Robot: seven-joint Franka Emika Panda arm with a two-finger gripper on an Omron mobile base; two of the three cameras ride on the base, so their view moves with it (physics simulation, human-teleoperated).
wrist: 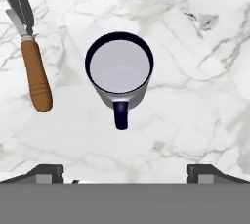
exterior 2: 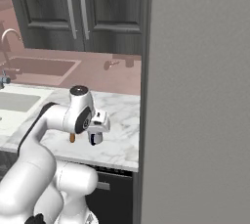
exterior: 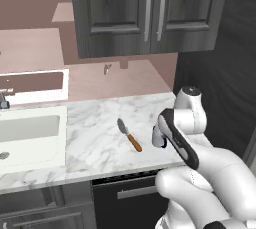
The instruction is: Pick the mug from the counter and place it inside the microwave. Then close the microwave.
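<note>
The mug stands upright on the white marble counter, seen from straight above: dark blue rim, pale inside, dark handle pointing toward my fingers. My gripper hangs above it, open, its two dark fingertips spread wider than the mug, with nothing between them. From the base cameras the gripper points down over the counter near its front right part, and the mug shows partly below the hand. The microwave is out of view.
A knife with a brown handle lies just left of the mug. A sink is set into the counter's left end. Dark wall cabinets hang above, and a tall grey panel closes the right side.
</note>
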